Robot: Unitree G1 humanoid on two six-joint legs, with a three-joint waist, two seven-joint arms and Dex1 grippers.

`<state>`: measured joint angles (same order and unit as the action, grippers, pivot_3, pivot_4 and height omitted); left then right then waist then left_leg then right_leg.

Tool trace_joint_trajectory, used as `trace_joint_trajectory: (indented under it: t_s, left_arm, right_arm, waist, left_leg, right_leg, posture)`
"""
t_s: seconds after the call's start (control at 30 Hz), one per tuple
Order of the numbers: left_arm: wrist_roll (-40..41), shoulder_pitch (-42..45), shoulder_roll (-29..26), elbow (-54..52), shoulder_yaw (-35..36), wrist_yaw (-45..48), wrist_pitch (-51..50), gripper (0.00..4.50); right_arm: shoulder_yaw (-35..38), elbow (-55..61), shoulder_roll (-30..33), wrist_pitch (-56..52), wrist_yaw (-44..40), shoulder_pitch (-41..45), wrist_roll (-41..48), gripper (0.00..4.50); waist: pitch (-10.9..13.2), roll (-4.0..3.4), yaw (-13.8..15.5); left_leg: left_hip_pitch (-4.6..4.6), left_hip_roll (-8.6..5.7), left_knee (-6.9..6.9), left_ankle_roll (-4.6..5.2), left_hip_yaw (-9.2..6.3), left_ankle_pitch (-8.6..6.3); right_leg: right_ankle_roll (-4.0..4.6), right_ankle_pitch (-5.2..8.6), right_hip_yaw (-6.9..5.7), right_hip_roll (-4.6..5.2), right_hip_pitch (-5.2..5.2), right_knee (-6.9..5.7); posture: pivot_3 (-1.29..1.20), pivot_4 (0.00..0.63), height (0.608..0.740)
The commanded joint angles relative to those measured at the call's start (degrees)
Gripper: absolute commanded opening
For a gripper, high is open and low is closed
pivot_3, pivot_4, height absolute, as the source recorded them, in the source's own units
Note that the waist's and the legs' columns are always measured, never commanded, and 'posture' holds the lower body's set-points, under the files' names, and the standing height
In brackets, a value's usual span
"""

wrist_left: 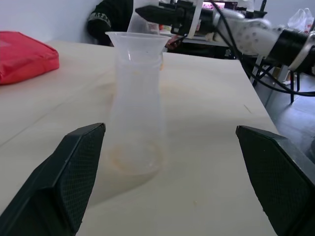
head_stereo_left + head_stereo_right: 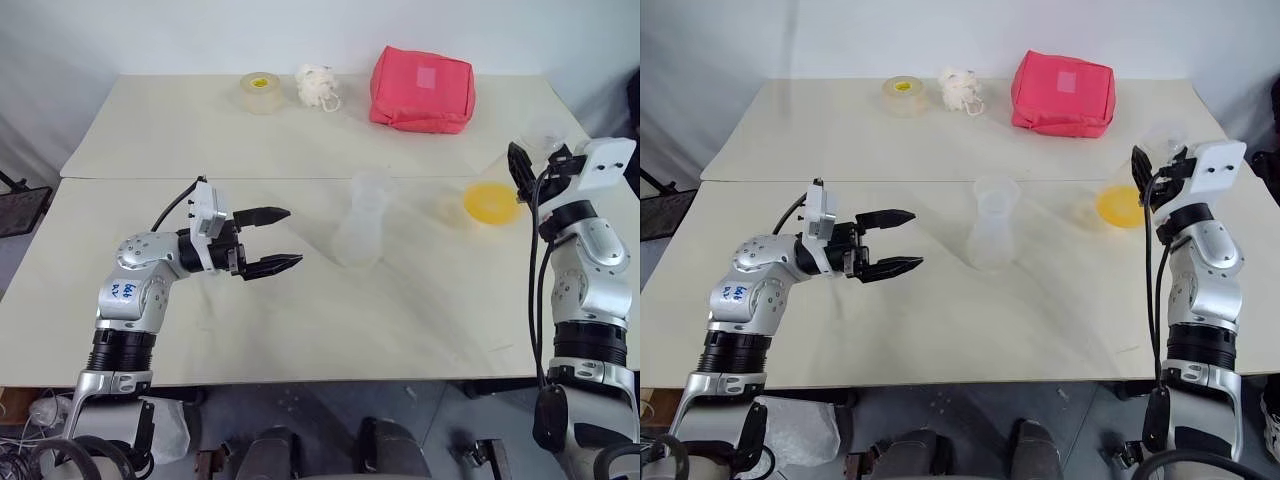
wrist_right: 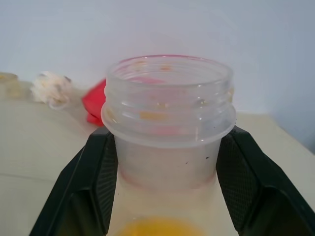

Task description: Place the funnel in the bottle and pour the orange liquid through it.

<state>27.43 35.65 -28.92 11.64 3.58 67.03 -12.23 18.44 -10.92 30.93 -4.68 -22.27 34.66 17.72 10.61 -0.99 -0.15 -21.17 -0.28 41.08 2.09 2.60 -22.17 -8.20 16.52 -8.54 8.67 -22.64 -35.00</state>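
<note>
Right hand clamped below clear jar rim, likely slick; left hand spread beside light, tippable bottle.

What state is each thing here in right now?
bottle: upright, mouth open, funnel inserted.
orange liquid: shallow pool inside clear jar.
clear jar: uncapped, gripped by right tool.
right tool: shut on clear jar.
left tool: open, short of bottle.

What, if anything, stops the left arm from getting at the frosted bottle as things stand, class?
Likely yes, it can reach. The left gripper's open jaws face the bottle, with bare table between them and nothing in the way; the right gripper holds a clear jar well aside.
</note>
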Motion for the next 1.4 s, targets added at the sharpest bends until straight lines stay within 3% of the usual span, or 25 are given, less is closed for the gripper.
trace_joint_trajectory:
  t_s: [0.03, 0.17, 0.4, 0.77, 1.4]
  left_arm:
    - [-1.2, 4.0, 2.6, 7.2, 0.1, 2.5, 7.3, 4.5]
    - [-1.6, 7.5, 4.7, 14.0, 0.4, 5.7, 13.2, 4.5]
    - [-3.0, 14.0, 6.2, 25.1, -0.3, 12.6, 20.2, 4.5]
    - [-3.8, 18.3, 7.2, 32.1, 0.5, 16.4, 22.9, 4.5]
    - [-3.6, 16.4, 8.6, 30.1, 0.6, 14.5, 21.7, 4.5]
  right_arm:
    - [-6.3, 18.8, 1.2, -6.0, 3.6, -2.9, -6.6, 2.41]
    - [-13.1, 25.3, 2.4, -7.3, 5.8, -4.0, -16.8, 2.41]
    - [-22.3, 24.0, 4.3, -0.5, 6.9, -0.5, -31.7, 2.41]
    - [-28.0, 17.0, 7.7, 11.1, 11.5, 5.6, -49.5, 2.41]
    - [-28.4, 7.8, 13.5, 26.9, 16.7, 8.4, -61.1, 2.41]
  waist:
    - [0.0, -0.02, 0.1]
    - [0.0, -0.01, 0.0]
    - [0.0, 0.0, -0.1]
    - [0.0, 0.01, -0.1]
    - [0.0, 0.01, -0.2]
  left_leg:
    - [0.0, 0.0, 0.0, 0.0, 0.01, 0.0]
    - [-0.02, -0.06, -0.02, 0.0, 0.15, 0.0]
    - [-0.07, -0.09, -0.01, 0.0, 0.58, 0.0]
    - [-0.09, -0.06, -0.04, 0.0, 0.62, 0.0]
    - [-0.1, -0.03, -0.05, 0.01, 0.62, 0.0]
  right_leg:
    - [0.0, 0.0, 0.0, 0.0, -0.02, -0.01]
    - [0.0, 0.0, -0.02, -0.02, -0.08, 0.01]
    - [0.0, 0.0, -0.06, -0.01, -0.09, 0.03]
    - [0.0, 0.0, -0.09, 0.0, -0.14, 0.02]
    - [0.0, 0.0, -0.1, -0.01, -0.15, 0.04]
  posture:
    - [0.0, 0.15, 0.74]
    - [0.0, 0.15, 0.74]
    - [0.0, 0.15, 0.74]
    - [0.0, 0.15, 0.74]
    - [0.0, 0.15, 0.74]
